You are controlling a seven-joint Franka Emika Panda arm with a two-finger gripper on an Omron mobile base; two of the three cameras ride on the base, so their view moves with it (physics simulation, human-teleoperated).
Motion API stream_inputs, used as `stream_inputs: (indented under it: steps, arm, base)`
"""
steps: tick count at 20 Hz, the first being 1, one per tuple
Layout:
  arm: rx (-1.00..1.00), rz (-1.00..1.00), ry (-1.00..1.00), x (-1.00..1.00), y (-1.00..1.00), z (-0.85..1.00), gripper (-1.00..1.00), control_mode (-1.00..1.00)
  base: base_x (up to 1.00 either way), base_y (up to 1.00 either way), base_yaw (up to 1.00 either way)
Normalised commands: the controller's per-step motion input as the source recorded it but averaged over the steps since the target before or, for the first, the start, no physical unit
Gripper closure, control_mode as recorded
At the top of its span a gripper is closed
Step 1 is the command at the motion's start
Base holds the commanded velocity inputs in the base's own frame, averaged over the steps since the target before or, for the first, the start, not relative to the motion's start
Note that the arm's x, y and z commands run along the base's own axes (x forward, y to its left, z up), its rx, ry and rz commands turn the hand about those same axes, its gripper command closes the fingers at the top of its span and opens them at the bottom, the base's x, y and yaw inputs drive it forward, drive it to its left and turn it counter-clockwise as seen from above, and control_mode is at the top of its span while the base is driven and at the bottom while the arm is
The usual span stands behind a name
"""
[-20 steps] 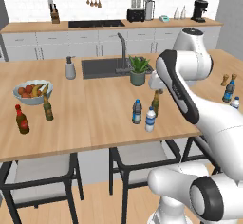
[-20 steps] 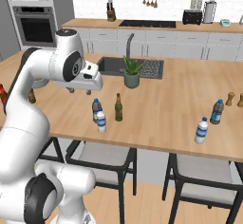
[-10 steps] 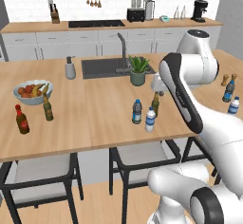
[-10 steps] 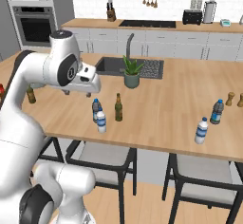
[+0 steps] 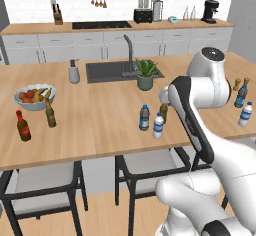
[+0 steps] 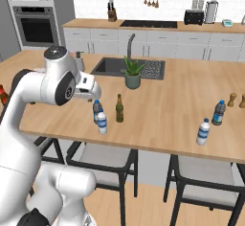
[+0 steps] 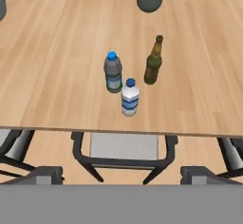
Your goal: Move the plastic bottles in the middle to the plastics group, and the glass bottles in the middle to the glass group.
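arm only shifted slightly, middle trio unmoved: clear-whitish plastic bottle (image 7: pixel 130 98), blue-tinted plastic bottle (image 7: pixel 113 73), olive-brown glass bottle (image 7: pixel 153 61) mid-frame; nothing sorted, can't tell tool opening.

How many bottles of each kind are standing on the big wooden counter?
Blue-capped water bottles: 4
Olive-brown bottles: 2
Red bottle: 1
Total: 7
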Motion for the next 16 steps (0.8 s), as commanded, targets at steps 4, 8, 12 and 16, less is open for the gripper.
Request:
stream_inputs:
  steps: [4,8,12,16]
  arm:
    - [-0.03,0.00,-0.15,0.02,0.00,-0.26,-1.00,-1.00]
    - [-0.04,0.00,-0.18,0.10,0.00,-0.23,-1.00,-1.00]
    - [-0.04,0.00,-0.13,0.11,0.00,-0.28,-1.00,-1.00]
    - [-0.04,0.00,-0.07,0.09,0.00,-0.13,-1.00,-1.00]
  base:
    - [0.00,0.00,0.00]
    - [0.00,0.00,0.00]
    - [0.00,0.00,0.00]
    - [0.00,0.00,0.00]
